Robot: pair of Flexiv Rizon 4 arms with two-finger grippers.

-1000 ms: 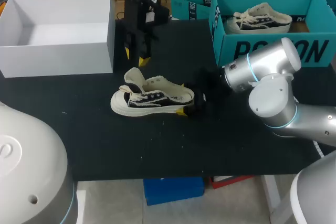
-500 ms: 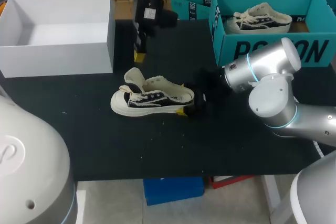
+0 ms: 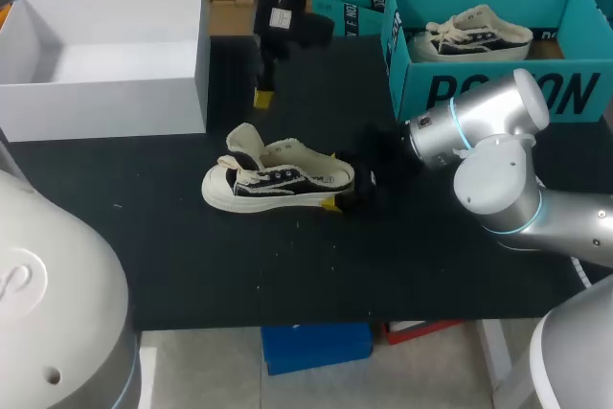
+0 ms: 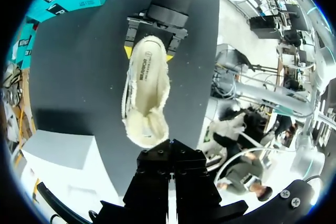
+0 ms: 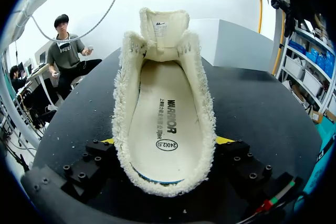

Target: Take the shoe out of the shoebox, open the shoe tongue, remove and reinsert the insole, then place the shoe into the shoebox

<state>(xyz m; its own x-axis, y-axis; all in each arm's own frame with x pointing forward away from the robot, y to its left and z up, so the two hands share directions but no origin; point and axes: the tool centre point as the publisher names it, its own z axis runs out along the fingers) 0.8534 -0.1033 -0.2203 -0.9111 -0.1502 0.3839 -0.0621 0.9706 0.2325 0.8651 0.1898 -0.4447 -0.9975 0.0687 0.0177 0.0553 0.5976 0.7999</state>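
A: Checking grip state. Where's the shoe (image 3: 278,179)?
B: It stands on its sole on the black table (image 3: 192,275). The toe points toward the white box (image 3: 105,107) and the heel toward my right arm.
A: Right side?
B: The right gripper (image 3: 347,191) is clamped on the shoe's heel, opened just heel-wide, with one finger on each side.
A: Wrist cam agree?
B: Yes. Both yellow-tipped fingers (image 5: 224,140) touch the shoe's frayed sides. The insole (image 5: 163,124) lies flat inside the shoe. The tongue (image 5: 164,27) stands up at the shoe's far end.
A: Left?
B: The left gripper (image 3: 262,98) hangs beyond the shoe's toe end, on the far side and well apart from it. Its fingers are pressed together with nothing between them. Its wrist view looks along the shoe's length.
A: Anything else?
B: A teal box (image 3: 498,93) sits beyond the shoe's heel end, holding a second shoe (image 3: 474,34).
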